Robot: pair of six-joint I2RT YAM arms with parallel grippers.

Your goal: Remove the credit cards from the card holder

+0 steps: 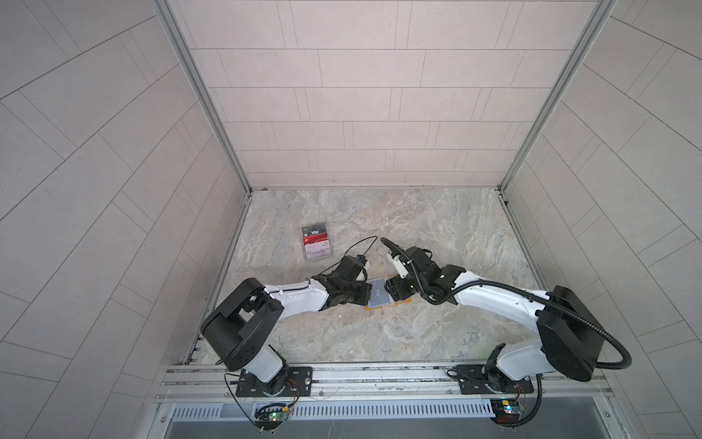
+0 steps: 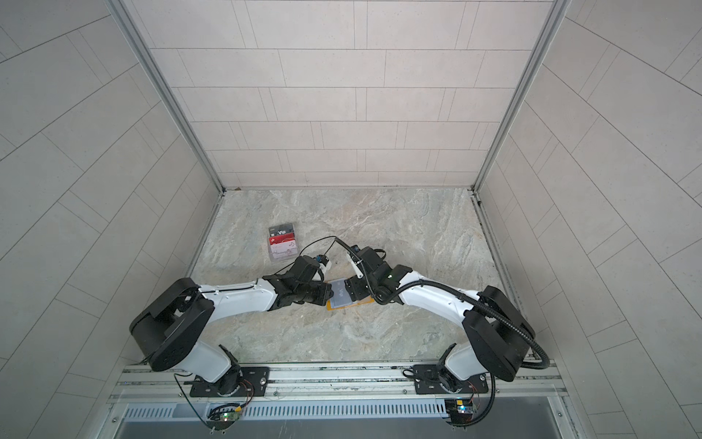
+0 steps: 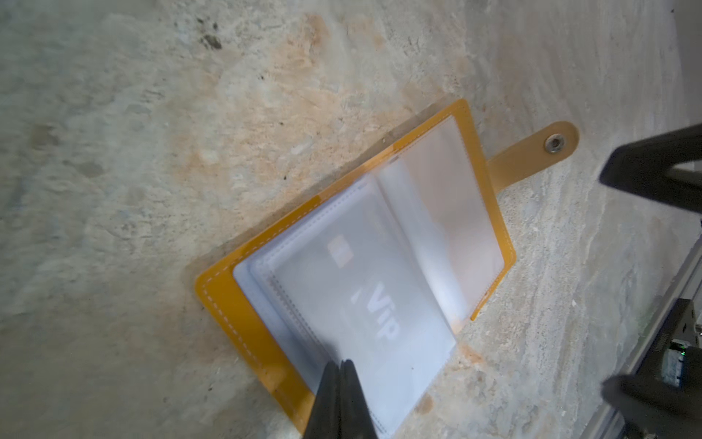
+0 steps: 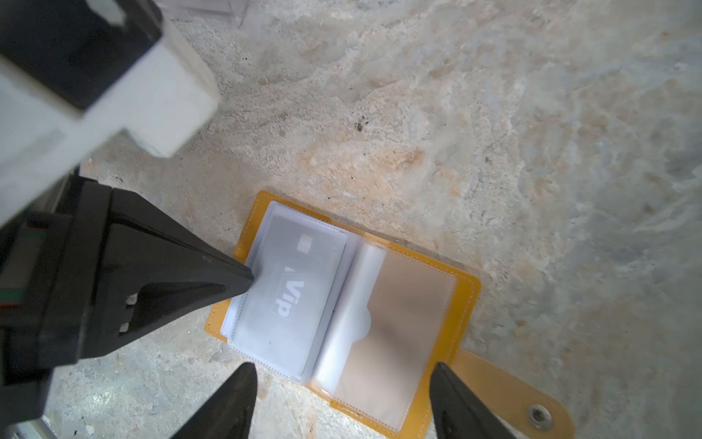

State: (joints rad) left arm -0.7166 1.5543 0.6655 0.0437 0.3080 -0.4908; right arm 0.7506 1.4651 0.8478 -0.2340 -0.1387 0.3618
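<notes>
I have the holder lying open and flat on the desk, between my two arms in both top views. Its snap tab lies flat on the desk, sticking out from the holder edge on the right arm's side. On the half away from the tab, the top page is a cloudy sleeve with the Vip card inside it, lettering up. A few loose sleeves curl up at the spine. The pocket on the tab half shows tan through the plastic.

My left gripper is clenched, fingers tight together. Its tips are down on the outer edge of the Vip sleeve, on the side of the holder farthest from the tab. I can't tell whether a leaf of plastic is nipped between them or the tips only press on it.

My right gripper is released, jaws wide. It hangs over the tab half of the holder. One finger is near the root of the tab and the other is just off the holder's long edge by the Vip page. I can't tell whether either finger touches the holder.

Well apart from the holder, beyond its far corner on the left arm's side, a clear stand holds three cards in tiers. A grey card sits at the back, a red card in the middle and a white card in front.
</notes>
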